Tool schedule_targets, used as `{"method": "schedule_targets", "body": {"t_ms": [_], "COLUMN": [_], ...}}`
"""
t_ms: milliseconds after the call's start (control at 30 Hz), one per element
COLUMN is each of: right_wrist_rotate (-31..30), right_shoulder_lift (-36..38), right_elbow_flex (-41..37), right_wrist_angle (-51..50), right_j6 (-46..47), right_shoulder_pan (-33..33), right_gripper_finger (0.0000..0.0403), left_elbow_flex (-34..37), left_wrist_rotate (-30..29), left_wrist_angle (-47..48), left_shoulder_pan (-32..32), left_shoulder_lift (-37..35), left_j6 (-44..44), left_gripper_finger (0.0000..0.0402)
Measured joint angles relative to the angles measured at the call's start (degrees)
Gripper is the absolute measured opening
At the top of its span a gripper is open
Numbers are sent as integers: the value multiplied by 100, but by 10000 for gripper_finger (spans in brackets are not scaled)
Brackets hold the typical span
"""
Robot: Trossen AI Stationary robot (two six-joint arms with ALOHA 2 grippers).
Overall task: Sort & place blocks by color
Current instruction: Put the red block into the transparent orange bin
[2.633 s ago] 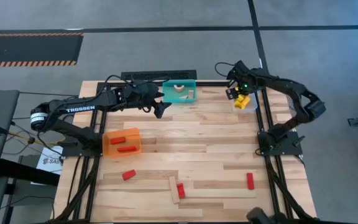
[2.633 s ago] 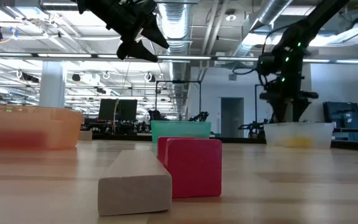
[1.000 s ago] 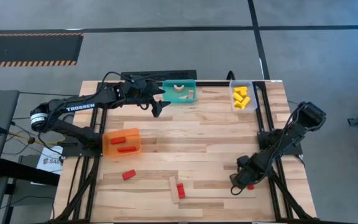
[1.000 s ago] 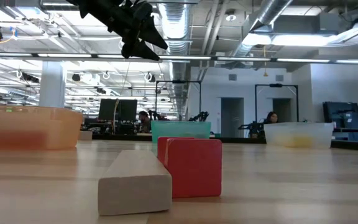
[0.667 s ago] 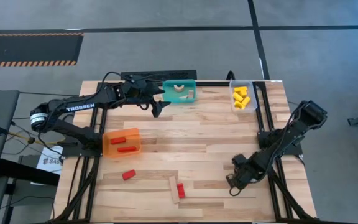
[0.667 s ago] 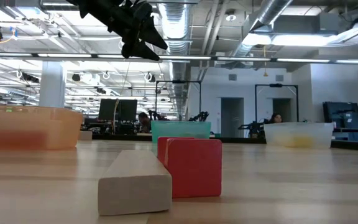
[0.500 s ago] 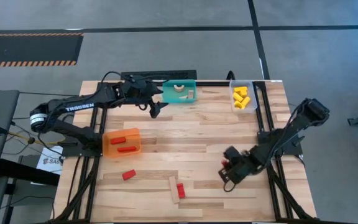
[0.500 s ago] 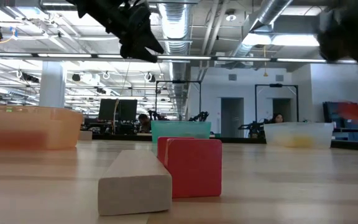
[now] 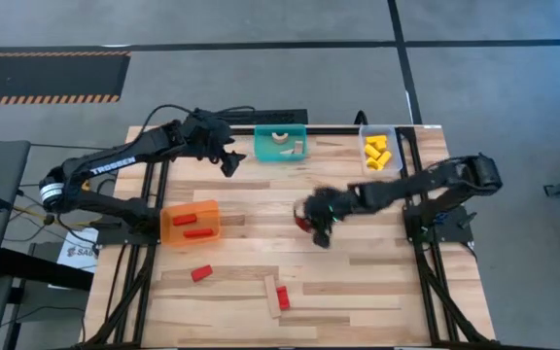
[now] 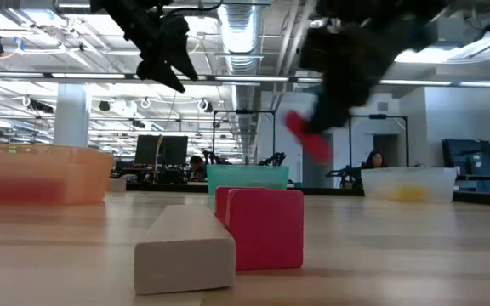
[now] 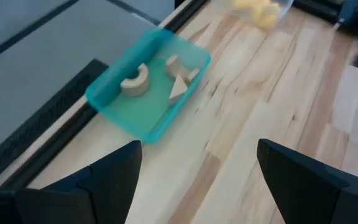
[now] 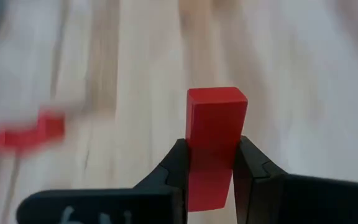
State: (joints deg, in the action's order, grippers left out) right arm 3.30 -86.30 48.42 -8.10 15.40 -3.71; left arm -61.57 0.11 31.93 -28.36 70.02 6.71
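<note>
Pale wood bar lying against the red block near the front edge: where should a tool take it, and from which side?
Judging from the high view, grip the pale wood bar across its narrow width near its far end, coming straight down. The red block sits against its right side nearer the front, so the far half looks freer.

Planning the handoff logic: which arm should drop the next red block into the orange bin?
Right: its pincer already holds a red block over mid-table, heading toward the orange bin. The left pincer hangs open beside the teal bin.
</note>
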Motion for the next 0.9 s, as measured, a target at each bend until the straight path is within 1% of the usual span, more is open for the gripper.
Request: {"method": "schedule_targets", "body": {"t_ms": [67,133,200,367,500,567,667,767,833,900], "right_wrist_rotate": [405,1007,1618,2395,2922,3143,3308,3390,3450,3452], "right_shoulder_lift": [-266,-625,-1042,-2214,-3156,-3511,-3944,-4273,-4494,-4722], "right_elbow_flex": [134,325,566,1452,2554,3135,3951,4608,5023,5413], "right_wrist_angle": [775,1460,1772,1813,2060,1939,1413,1197,1237,1372], "right_j6": [-482,-828,-1210,-2030,-2225,-2421,-3023,-3524,-3609,-3412], "right_shoulder_pan": [369,665,873,1175,1296,1314,1311,1325,1330,1330], "right_gripper_finger": [67,67,67,67,68,69,70,70,70,71], "left_elbow_flex": [5,3,3,1,1,3,4,8,8,8], "left_wrist_rotate": [-36,-31,-34,-27,150,214,199,186,206,207], "left_wrist_angle": [104,256,312,356,502,735,1022,1050,1066,1066], "left_shoulder_pan": [-22,-87,-156,-445,-548,-587,-670,-718,-767,-819], "left_shoulder_lift": [-81,-198,-284,-320,-285,-289,-289,-287,-287,-287], "left_j6": [5,7,7,5,73,33,-116,-226,-284,-299], "left_gripper_finger": [306,306,306,306,306,306,306,306,306,306]}}
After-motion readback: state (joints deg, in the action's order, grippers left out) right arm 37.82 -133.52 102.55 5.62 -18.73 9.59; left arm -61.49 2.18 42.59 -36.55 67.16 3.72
